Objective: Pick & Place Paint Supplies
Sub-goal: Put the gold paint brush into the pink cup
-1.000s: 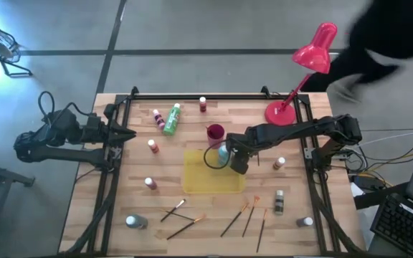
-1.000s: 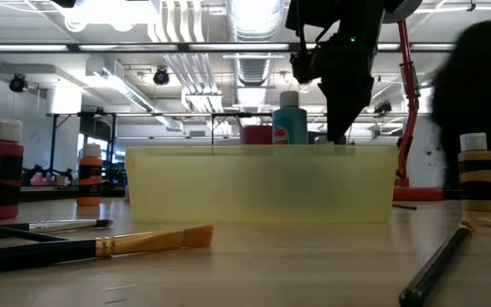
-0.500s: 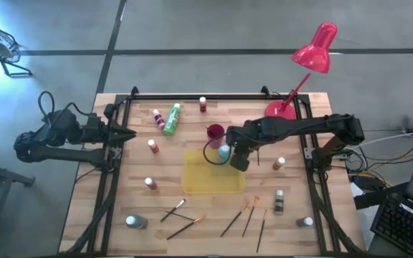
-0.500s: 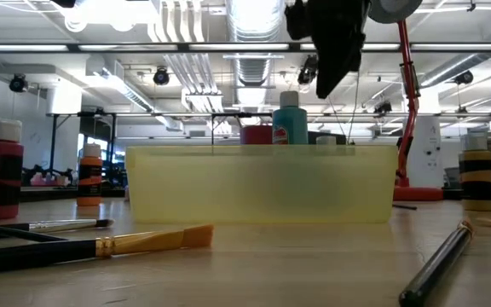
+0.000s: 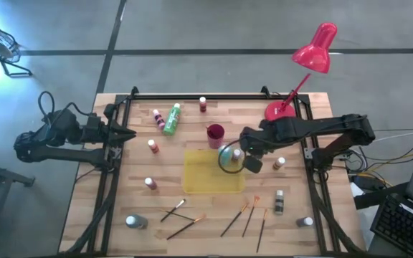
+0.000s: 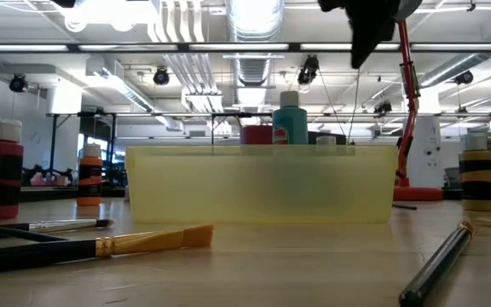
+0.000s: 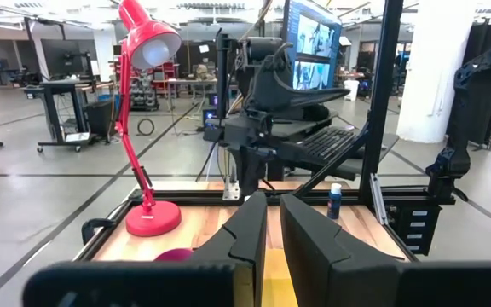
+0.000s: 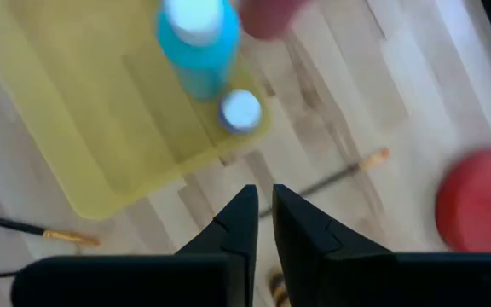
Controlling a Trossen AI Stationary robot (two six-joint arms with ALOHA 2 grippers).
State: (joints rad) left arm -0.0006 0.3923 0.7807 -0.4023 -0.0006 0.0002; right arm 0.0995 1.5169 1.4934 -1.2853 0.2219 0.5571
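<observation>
A light blue bottle [image 5: 224, 152] stands upright on its base in the far right corner of the flat yellow tray [image 5: 203, 179], also seen as the bottle [image 8: 196, 43]. A small white-capped bottle [image 8: 241, 109] stands beside it in the tray. My right gripper [image 5: 253, 163] hovers shut, high above the tray's right edge, touching nothing; its wrist view shows the gripper [image 8: 264, 217]. My left gripper [image 5: 131, 134] waits shut at the table's left side. Other bottles [image 5: 153, 146] [image 5: 279, 163] and brushes [image 5: 185, 226] [image 5: 249, 215] lie scattered on the table.
A magenta cup [image 5: 215, 132] stands just beyond the tray. A red lamp's base [image 5: 279, 111] sits at the far right. A green bottle [image 5: 171, 118] lies at the far left; more bottles [image 5: 279, 202] [image 5: 135, 222] sit near the front edge. A black frame rail [image 5: 310, 172] runs along each side.
My right gripper has risen from beside the light blue bottle in the tray, almost out of the top of the low view, and moved toward the table's right edge. The bottles in the tray stayed upright. A person beyond the far right corner has left the picture.
</observation>
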